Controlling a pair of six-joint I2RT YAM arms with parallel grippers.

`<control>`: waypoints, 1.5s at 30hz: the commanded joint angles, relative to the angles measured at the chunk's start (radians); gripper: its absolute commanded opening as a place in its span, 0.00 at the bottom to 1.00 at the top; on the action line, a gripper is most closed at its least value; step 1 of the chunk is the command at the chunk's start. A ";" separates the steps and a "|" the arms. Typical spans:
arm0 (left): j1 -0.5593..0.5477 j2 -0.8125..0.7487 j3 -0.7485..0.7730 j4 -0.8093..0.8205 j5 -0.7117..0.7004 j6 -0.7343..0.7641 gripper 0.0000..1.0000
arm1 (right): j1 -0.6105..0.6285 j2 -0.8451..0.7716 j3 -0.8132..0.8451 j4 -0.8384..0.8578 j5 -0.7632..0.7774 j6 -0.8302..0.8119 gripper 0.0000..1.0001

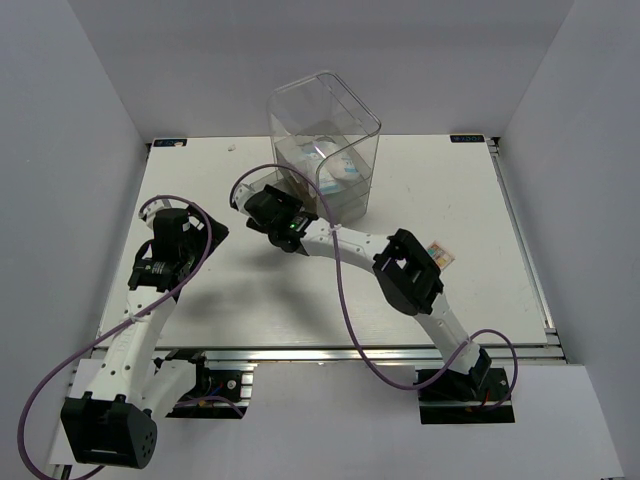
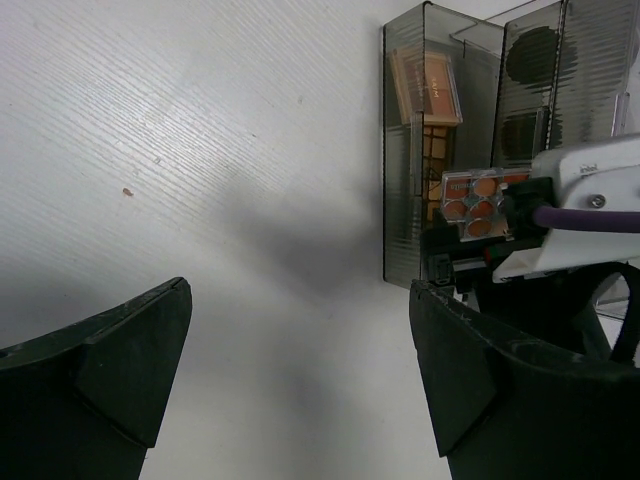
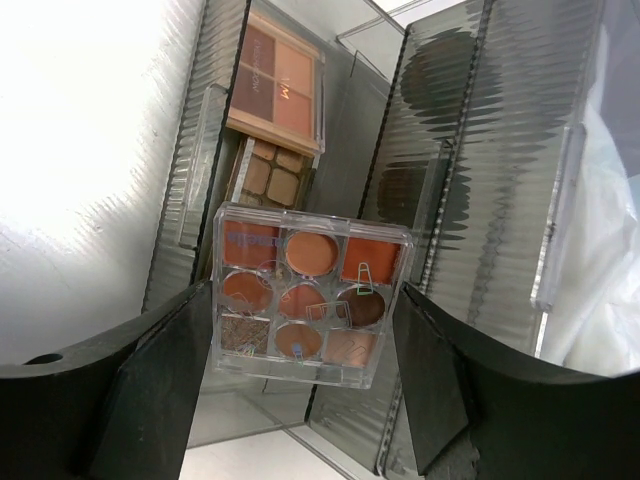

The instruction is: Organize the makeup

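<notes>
Fingers of right gripper (image 3: 305, 372) clamp a clear square nine-pan orange-brown palette (image 3: 308, 292); best slid level into the ribbed clear plastic organiser (image 3: 455, 200). Left gripper (image 2: 300, 365) gapes empty.

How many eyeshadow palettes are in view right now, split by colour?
Orange-brown palette, held in the right claw: 1
Pink-and-brown palette, in a clear organizer compartment: 1
Tan palette, same compartment: 1
Multicolour palette, on the table: 1
Total: 4
</notes>
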 commanded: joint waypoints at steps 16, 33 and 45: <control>0.006 0.000 0.014 0.012 0.003 -0.001 0.98 | -0.015 -0.087 0.065 -0.131 -0.177 0.062 0.82; -0.060 0.006 -0.004 0.380 0.362 0.054 0.45 | -0.483 -0.900 -0.618 -0.274 -1.517 0.039 0.59; -0.799 0.547 0.550 0.224 0.015 0.279 0.84 | -1.116 -1.109 -0.764 -0.237 -1.406 0.335 0.67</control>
